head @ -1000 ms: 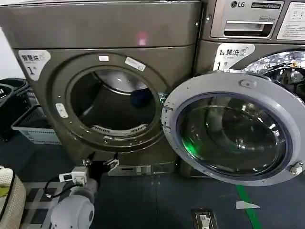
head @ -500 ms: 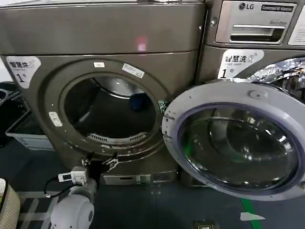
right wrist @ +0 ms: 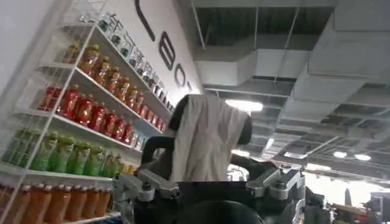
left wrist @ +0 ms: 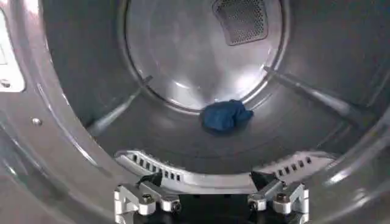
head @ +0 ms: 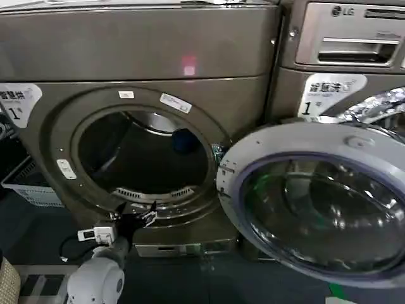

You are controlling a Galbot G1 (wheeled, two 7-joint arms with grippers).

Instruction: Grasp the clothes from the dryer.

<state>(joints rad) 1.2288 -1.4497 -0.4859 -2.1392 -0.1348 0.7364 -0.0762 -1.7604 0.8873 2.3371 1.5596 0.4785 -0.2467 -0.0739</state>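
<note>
This looks like a laundry corner set up inside a shop or showroom. Two large front-loading machines stand side by side on a dark floor: the bronze-grey dryer (head: 145, 57) with a numbered sticker (head: 18, 101), and an LG-branded machine (head: 345, 44). A laundry basket (head: 31, 187) sits beside them. The right wrist view shows shelves of bottled drinks (right wrist: 79, 128) under an open industrial ceiling (right wrist: 292, 67).

The clothes (head: 184, 140) lie deep inside the dryer (head: 139, 69). The left hand (head: 135, 217) sits just before the dryer's mouth, its fingers apart.
</note>
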